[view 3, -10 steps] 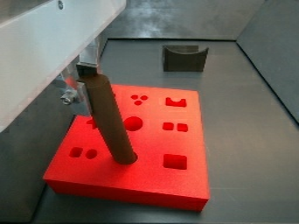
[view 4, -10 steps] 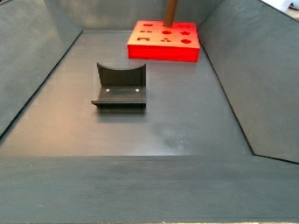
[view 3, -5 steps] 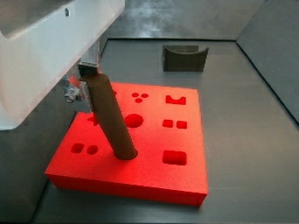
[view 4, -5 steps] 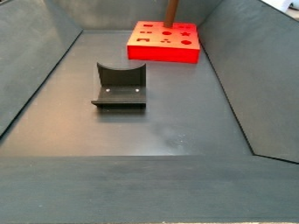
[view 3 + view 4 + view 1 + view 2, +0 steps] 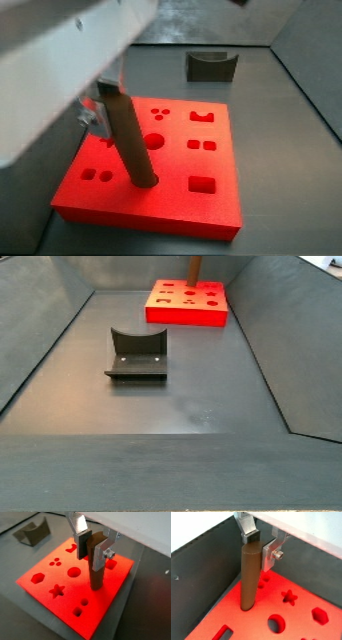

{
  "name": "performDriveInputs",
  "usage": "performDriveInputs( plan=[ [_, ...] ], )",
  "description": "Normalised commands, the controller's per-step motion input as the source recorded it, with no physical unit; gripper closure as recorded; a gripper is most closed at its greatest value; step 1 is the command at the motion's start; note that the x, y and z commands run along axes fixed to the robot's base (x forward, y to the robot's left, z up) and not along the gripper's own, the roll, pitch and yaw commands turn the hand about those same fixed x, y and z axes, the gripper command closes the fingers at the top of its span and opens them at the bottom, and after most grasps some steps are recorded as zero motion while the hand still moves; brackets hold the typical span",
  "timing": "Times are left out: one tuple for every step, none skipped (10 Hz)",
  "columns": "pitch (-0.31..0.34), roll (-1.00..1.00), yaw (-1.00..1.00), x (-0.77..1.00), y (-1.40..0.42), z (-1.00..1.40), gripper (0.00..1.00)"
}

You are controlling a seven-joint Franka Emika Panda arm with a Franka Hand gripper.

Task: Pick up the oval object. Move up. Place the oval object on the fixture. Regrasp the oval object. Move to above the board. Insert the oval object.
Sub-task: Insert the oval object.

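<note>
Nearest in a side view, on the dark floor of the bin, stands the fixture [image 5: 138, 353], well apart from the board [image 5: 187, 304] lying farther back. Above the board, the end effector [image 5: 92, 543] grips the top of the oval object [image 5: 96, 571] between its silver fingers [image 5: 81, 543]. That peg stands nearly upright with its lower end at the board's surface near one edge [image 5: 139, 178]; whether it has entered a hole cannot be told.
</note>
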Motion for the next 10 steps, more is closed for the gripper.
performDriveInputs(
  plan=[
    [0.237, 0.07, -0.56, 0.17, 0.00, -0.56, 1.00],
    [0.327, 0.00, -0.64, 0.00, 0.00, -0.41, 1.00],
    [0.451, 0.00, -0.41, 0.13, 0.12, -0.25, 1.00],
    [0.484, 0.00, -0.06, 0.20, 0.29, -0.19, 1.00],
    [0.409, -0.04, 0.17, 0.12, 0.54, -0.17, 1.00],
    [0.266, -0.21, 0.35, -0.07, 0.63, -0.35, 1.00],
    [0.004, -0.26, 0.41, -0.05, 0.58, -0.27, 1.00],
    [0.000, -0.12, 0.11, 0.00, 0.12, 0.00, 1.00],
    [-0.006, 0.00, 0.00, 0.00, 0.00, 0.00, 1.00],
    [-0.071, 0.15, 0.25, -0.10, -0.43, 0.00, 1.00]
  ],
)
